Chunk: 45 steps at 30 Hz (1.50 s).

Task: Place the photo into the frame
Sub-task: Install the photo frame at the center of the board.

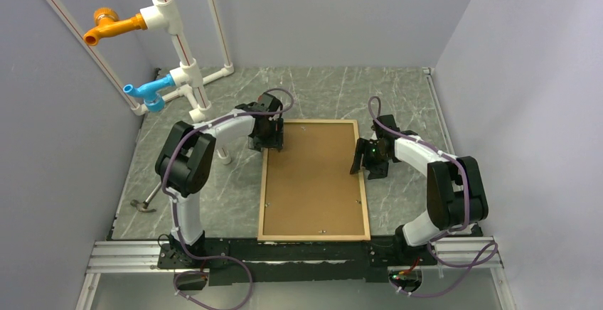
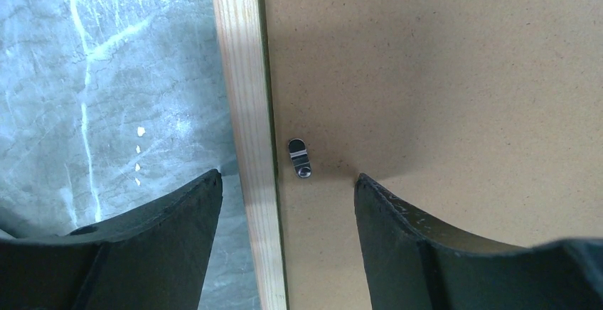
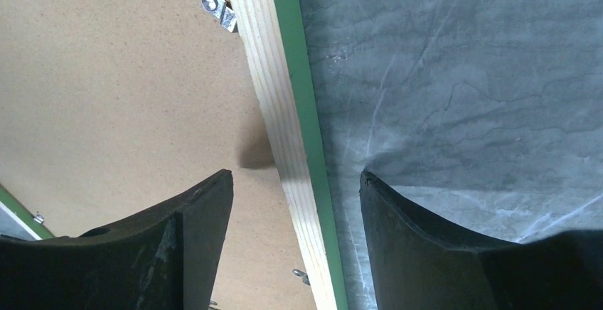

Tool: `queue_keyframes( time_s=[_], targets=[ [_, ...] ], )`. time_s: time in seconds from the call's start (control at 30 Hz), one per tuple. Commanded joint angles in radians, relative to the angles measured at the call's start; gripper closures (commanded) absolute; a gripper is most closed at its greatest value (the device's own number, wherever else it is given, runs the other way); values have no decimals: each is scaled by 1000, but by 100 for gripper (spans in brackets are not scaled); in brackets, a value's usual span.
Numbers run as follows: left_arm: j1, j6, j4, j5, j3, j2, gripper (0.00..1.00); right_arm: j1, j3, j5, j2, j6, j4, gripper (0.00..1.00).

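At the near edge, both arm bases sit on a silver aluminium rail (image 1: 121,257). Just beyond it, the large rectangular picture frame (image 1: 313,238) lies flat on the grey marbled table top (image 1: 227,196). Its pale wood face is up, and a green edge shows along its right side in the right wrist view. A plain brown backing board (image 1: 313,182) fills the frame's opening, with small metal turn clips (image 2: 299,159) along the rails. The photo is not visible, and it may lie under the board, though nothing here shows that. Left of the frame, near the table's edge, lies a small metal hammer (image 1: 144,203).

Further back, the right gripper (image 1: 370,159) points down over the frame's right rail. Its jaws are spread, one finger over the board and the other over the table, and neither touches the wood. The left gripper (image 1: 272,141) hangs over the far left corner and straddles the left rail in the same way. It is released and grips nothing, with its outer finger (image 2: 178,217) just beside the rail's outside edge.

At the far left stands a white plastic pipe rack (image 1: 174,40) with an orange fitting (image 1: 110,25) and a blue fitting (image 1: 146,91).
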Motion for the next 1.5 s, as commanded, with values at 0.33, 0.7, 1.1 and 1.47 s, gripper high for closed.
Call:
queue_keyframes(
  time_s=[0.33,0.7,1.1,1.47],
  targets=[
    [50,-10,84,-6,-31,-8,26,-1,-25,-42,56,-6,53,33],
    [50,1,97,27,-57,4,79,0,-12,-28,65,-8,41,33],
    [49,13,108,53,-68,-53,100,-1,-18,-26,43,-5,33,32],
    [49,-45,164,123,-160,-244,21,0,-26,-19,3,1,19,31]
  ],
)
